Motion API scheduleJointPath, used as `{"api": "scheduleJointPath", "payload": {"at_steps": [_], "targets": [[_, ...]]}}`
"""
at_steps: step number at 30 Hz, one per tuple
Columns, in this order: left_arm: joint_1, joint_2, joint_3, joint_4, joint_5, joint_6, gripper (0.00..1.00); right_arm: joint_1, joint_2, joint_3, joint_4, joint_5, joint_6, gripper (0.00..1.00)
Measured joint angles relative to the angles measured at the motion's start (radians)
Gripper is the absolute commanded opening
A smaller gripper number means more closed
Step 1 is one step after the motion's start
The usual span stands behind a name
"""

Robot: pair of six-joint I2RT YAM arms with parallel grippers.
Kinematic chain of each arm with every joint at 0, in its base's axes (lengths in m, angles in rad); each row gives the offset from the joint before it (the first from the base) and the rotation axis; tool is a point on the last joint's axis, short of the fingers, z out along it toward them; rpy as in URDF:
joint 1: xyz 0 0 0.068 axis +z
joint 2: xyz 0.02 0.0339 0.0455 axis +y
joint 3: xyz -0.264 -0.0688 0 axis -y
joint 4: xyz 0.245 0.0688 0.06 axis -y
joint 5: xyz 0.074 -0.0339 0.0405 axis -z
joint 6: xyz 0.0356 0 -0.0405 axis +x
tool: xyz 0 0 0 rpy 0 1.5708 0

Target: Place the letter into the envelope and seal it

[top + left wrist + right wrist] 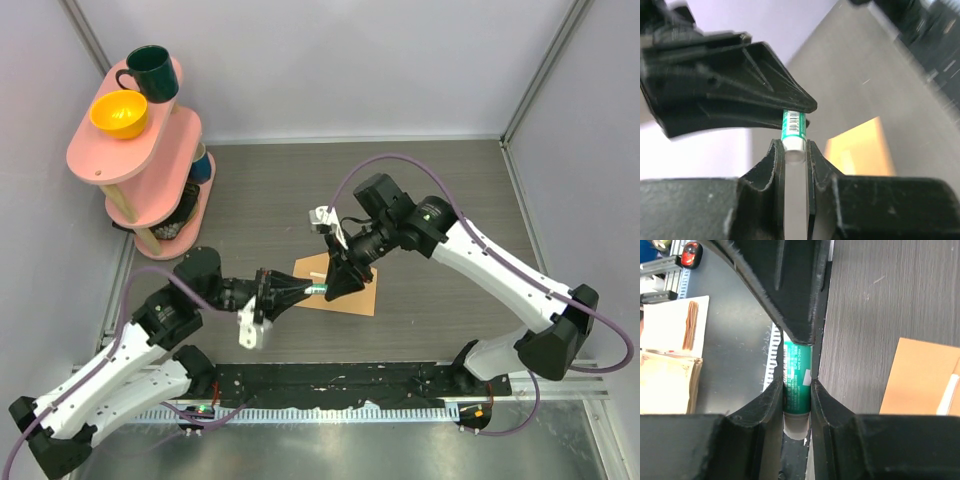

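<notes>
Both left tool (795,150) and right tool (797,390) clamp one glue stick (794,127) over the envelope's (360,300) left edge; a straight, opposing pull looks likeliest to uncap it.

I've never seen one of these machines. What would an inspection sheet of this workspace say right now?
Surface: dark grey wood-grain table.
Job's things: tan envelope lies flat beneath the claws; a pale sliver at its edge may be the letter.
Clutter: pink shelf stand at the far left, holding a green mug and yellow bowl.
Claws: left claw and right claw are shut on opposite ends of one green glue stick.
Cables: purple cables loop along both arms.
Surroundings: pale walls on three sides.
</notes>
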Motion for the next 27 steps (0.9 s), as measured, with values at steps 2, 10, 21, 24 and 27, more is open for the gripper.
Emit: {"api": "scheduleJointPath", "payload": {"at_steps": [2, 10, 21, 24, 27], "targets": [[-0.01, -0.039, -0.08, 0.04, -0.015, 0.298, 0.0, -0.014, 0.021, -0.008, 0.0, -0.023, 0.018, 0.01], [-0.011, -0.037, -0.32, 0.297, -0.077, 0.998, 0.36, -0.072, 0.072, -0.046, -0.014, -0.019, 0.089, 0.01], [-0.016, -0.207, -0.006, -0.014, -0.273, 0.294, 0.79, -0.093, 0.063, 0.052, -0.018, 0.007, 0.006, 0.01], [-0.011, -0.132, 0.131, -0.058, -0.343, -0.109, 0.79, -0.1, 0.03, 0.061, -0.014, 0.078, -0.034, 0.01], [0.04, -0.075, 0.134, -0.058, -0.32, -0.5, 0.74, -0.1, -0.016, 0.052, -0.01, 0.14, -0.071, 0.01]]}}
